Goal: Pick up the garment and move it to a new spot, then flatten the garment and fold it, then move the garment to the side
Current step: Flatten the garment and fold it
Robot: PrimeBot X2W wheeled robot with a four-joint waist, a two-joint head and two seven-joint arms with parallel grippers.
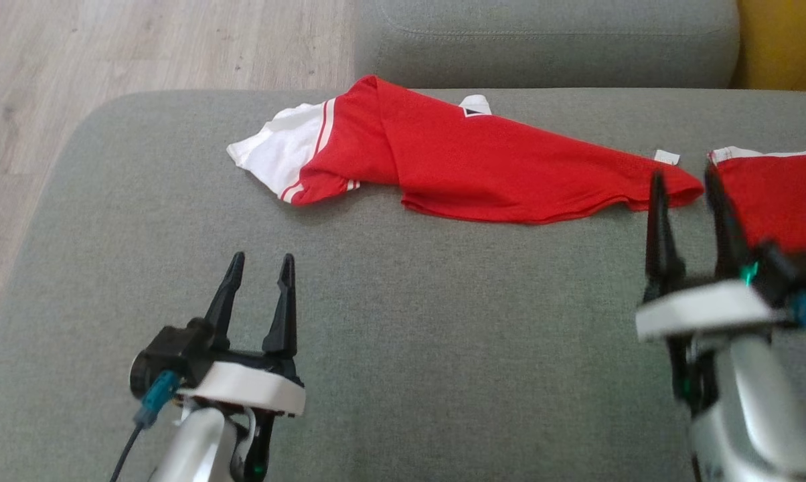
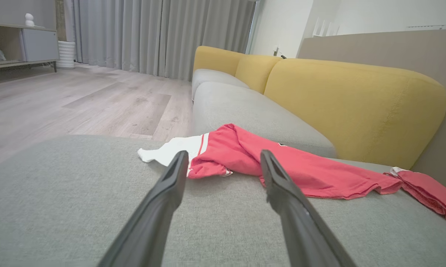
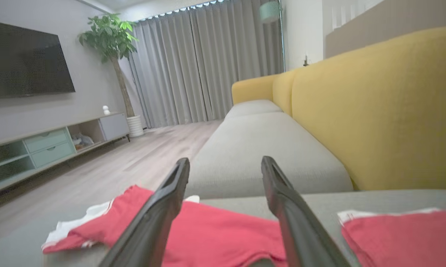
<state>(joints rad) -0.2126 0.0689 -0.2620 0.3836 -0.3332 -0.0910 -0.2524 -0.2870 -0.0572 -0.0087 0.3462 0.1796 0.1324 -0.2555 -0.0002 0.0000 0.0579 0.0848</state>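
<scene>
- A wooden floor is seen beyond the left edge of the grey sofa seat.
- The left gripper is held over the seat near its front edge, left of the middle. Its fingers are parted by a moderate gap, and nothing is held between them. In the left wrist view the left gripper is pointed at the garment, well short of it.
- The garment, a red shirt, is spread across the seat near its back edge, rumpled and only partly flat. Its white sleeve is laid toward the left edge, and a white tag is seen at its right end.
- The right gripper is raised near the right edge, and its tips are seen against the garment's right end. Its fingers are spread apart and nothing is gripped. Whether the cloth is touched cannot be told. In the right wrist view the right gripper is seen above the garment.
- A second red cloth with a white border is laid at the right edge, just beside the garment and apart from it.
- A yellow backrest is seen beyond the far right corner.
</scene>
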